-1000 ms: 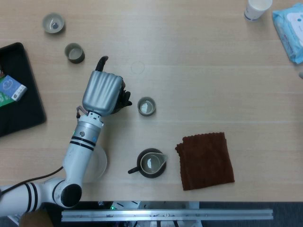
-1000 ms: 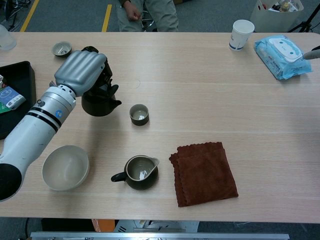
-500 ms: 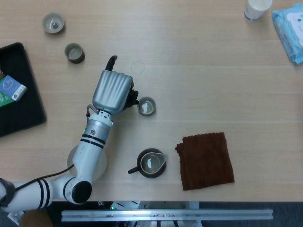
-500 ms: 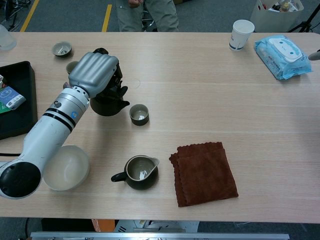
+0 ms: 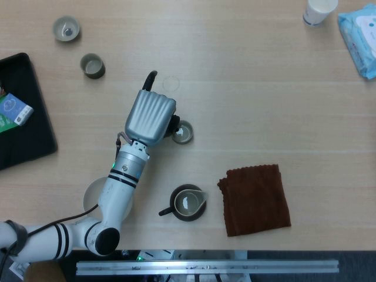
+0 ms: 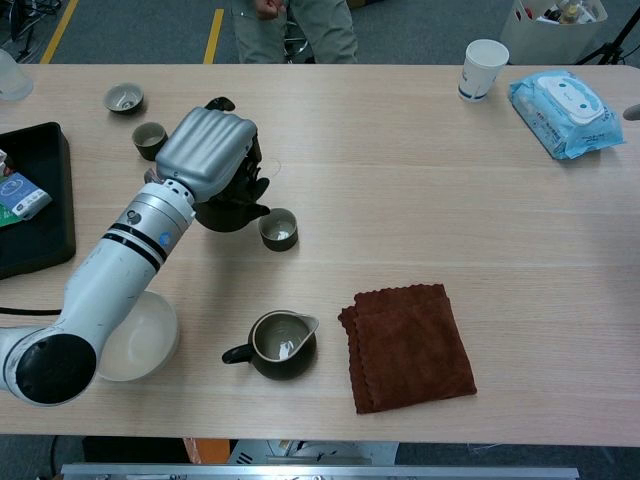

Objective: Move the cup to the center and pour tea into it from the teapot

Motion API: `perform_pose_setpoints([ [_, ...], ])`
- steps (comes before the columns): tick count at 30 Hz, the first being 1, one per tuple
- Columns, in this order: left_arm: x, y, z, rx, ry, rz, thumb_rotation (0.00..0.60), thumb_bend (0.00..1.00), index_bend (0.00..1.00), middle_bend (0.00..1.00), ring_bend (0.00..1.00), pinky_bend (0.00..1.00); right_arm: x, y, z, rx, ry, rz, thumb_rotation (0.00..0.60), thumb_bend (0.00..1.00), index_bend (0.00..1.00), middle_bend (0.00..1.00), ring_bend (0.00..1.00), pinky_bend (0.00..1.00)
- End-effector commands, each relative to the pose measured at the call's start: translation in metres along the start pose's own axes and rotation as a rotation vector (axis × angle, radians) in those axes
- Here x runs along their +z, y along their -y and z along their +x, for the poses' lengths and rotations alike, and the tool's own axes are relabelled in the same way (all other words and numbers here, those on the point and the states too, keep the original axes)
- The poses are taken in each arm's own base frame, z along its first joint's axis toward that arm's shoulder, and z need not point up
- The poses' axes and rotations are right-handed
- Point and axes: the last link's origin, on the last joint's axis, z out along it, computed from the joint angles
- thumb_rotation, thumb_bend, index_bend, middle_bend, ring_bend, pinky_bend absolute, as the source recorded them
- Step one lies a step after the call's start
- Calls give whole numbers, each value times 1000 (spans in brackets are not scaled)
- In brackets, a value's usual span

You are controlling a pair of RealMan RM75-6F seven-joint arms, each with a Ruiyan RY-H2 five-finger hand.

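Left of centre, the left hand (image 6: pixel 208 152) has its fingers wrapped around the dark teapot (image 6: pixel 228 208), spout just beside the cup (image 6: pixel 278 228), evidently positioned for pouring.

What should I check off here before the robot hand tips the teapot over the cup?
1. Left robot hand grips the teapot: ok, fingers wrap it, teapot mostly hidden beneath.
2. Cup upright near the table's middle: ok.
3. Spout beside the cup: ok, the dark tip nearly meets its rim in the chest view.
4. Spout above the cup's opening: cannot tell.
5. Teapot lid secure: cannot tell, the hand covers it.
6. Pitcher and brown cloth clear of the pour: ok.
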Motion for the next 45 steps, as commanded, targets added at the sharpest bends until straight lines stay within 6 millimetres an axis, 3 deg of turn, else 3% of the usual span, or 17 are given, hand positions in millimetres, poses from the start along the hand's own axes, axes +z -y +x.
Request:
perform_pose_setpoints([
  [1,0,-2,-1,5,0,-5,542,350,960,1000,902,153,0,-1,0,2,1,-1,600,213,141,101,0,49],
  [45,2,-22,-10,165,-65,-72,566,350,956,1000,902,153,-7,-13,-4,30,2,-24,600,212,141,101,0,49],
])
